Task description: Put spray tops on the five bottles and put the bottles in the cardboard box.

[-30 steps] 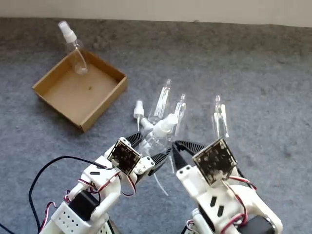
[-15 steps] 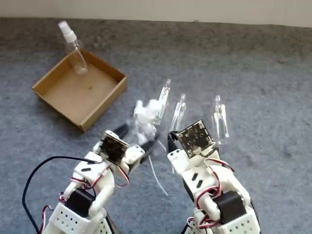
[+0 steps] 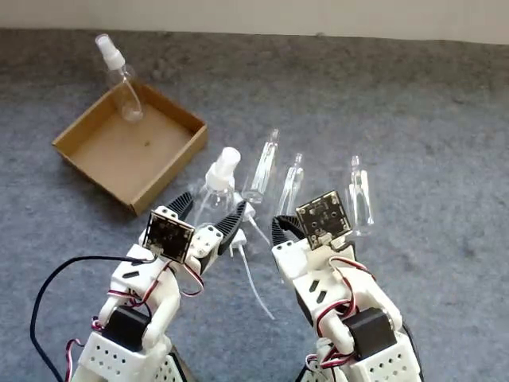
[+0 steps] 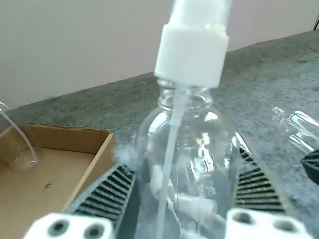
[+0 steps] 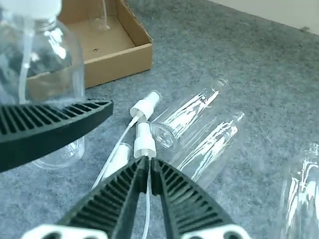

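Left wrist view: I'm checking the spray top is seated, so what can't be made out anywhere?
Left wrist view: the spray top and bottle are each cut by a frame edge.
High view: the right gripper's fingers sit mostly clear of its camera board.

The desk (image 3: 413, 103) is covered edge to edge in mottled grey, felt-like fabric, evenly lit with only soft shadows. A plain off-white wall (image 3: 318, 14) runs along the top edge of the high view. In the left wrist view it rises bare behind the desk.
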Tool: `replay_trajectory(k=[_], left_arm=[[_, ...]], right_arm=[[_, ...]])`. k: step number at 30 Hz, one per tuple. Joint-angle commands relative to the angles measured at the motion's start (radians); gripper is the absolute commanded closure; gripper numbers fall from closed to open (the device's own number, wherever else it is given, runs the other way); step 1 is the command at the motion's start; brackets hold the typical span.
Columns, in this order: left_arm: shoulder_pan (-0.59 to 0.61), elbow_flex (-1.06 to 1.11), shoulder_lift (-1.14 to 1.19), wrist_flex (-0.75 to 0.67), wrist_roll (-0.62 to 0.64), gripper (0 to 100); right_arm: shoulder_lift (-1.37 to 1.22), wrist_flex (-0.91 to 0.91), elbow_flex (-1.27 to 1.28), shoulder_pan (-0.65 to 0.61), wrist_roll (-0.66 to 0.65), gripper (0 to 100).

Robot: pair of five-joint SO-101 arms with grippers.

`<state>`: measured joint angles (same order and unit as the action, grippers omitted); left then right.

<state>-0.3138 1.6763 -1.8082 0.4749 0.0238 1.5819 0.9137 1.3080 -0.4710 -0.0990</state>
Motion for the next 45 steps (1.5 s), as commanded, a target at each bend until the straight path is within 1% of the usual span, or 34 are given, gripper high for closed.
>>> replay_trajectory(k=[1, 3, 5, 8, 11, 12, 13, 17, 18, 20, 25, 29, 31, 35, 39, 45], left_arm=[[0.018, 0.018, -0.021, -0.077, -0.003, 86], [0.042, 0.018, -0.021, -0.104, -0.003, 86], [0.076, 0.018, -0.021, -0.121, -0.003, 86], [0.110, 0.018, -0.021, -0.130, -0.002, 86], [0.111, 0.018, -0.021, -0.152, 0.000, 86], [0.110, 0.018, -0.021, -0.160, 0.020, 86], [0.110, 0.018, -0.022, -0.172, 0.066, 86], [0.120, 0.018, -0.022, -0.215, 0.354, 86], [0.120, 0.018, -0.022, -0.215, 0.404, 86], [0.131, 0.018, -0.022, -0.218, 0.454, 86], [0.182, 0.018, -0.022, -0.221, 0.463, 86], [0.177, 0.018, -0.022, -0.253, 0.465, 86], [0.177, 0.018, -0.022, -0.275, 0.466, 86], [0.173, 0.018, -0.022, -0.278, 0.468, 86], [0.119, 0.018, -0.022, -0.285, 0.466, 86], [0.113, 0.018, -0.019, -0.462, 0.462, 86]], right_arm=[[0.010, -0.024, -0.004, 0.015, 0.029, 99.3], [0.010, -0.007, -0.004, 0.015, 0.087, 99.3], [0.010, 0.001, -0.004, 0.015, 0.117, 99.3], [0.010, -0.001, -0.004, 0.015, 0.114, 99.3], [0.010, 0.002, -0.004, 0.015, 0.114, 99.3], [0.010, 0.002, -0.002, 0.015, 0.115, 99.3], [0.010, 0.002, -0.002, 0.015, 0.118, 99.3], [0.010, -0.002, 0.035, 0.013, 0.115, 99.3], [0.010, -0.004, 0.050, 0.010, 0.114, 99.3], [0.010, -0.004, 0.079, 0.008, 0.114, 99.3], [0.010, -0.005, 0.099, 0.008, 0.114, 99.3], [0.010, -0.024, 0.099, 0.008, 0.117, 99.3], [0.010, -0.096, 0.110, 0.008, 0.118, 99.3], [0.010, -0.260, 0.208, 0.007, 0.117, 99.3], [0.010, -0.424, 0.305, 0.007, 0.112, 99.3], [0.010, -0.553, 0.392, -0.010, 0.110, 99.3]])
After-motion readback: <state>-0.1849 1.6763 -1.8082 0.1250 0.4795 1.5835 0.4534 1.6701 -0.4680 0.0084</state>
